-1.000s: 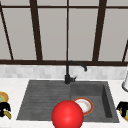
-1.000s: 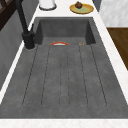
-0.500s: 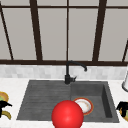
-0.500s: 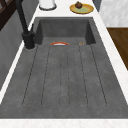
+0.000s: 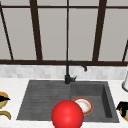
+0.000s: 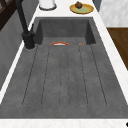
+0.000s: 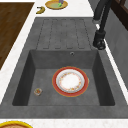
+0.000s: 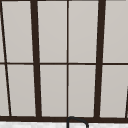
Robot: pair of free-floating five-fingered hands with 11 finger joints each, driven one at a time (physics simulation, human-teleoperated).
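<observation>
1. Left hand [image 5: 5,99]: in the front view a black shape at the worktop's left edge, over the left plate [image 5: 1,95]. I cannot tell whether it is open or closed. It has moved since the earlier frames.
2. Left plate: yellow, near the worktop's back-left corner, with a green and purple item on it in the right side view [image 7: 56,4].
3. Banana [image 5: 5,114]: just in front of the left plate, at the left edge.
4. Sink [image 5: 32,100]: dark grey and set in the worktop, with the ribbed drainer on the left and the basin on the right.
5. Ball [image 5: 67,115]: large and red, at the sink's front edge in the front view, in the same place as before.
6. Tap [image 5: 67,75]: black, at the middle of the sink's back edge, with a window [image 8: 67,62] behind it.
7. Dish [image 7: 70,81]: white with a red rim, flat on the basin floor, unchanged. A small round thing [image 7: 38,91] lies near it, towards the basin's front.
8. Right hand [image 5: 122,107]: a black shape at the worktop's right edge, over the right plate [image 5: 124,115]. I cannot tell whether it is open or closed. It has not moved.
9. Right plate: yellow, with a brown item on it in the left side view [image 6: 81,8].
10. Jar [image 5: 125,83]: white, at the back-right of the worktop.
</observation>
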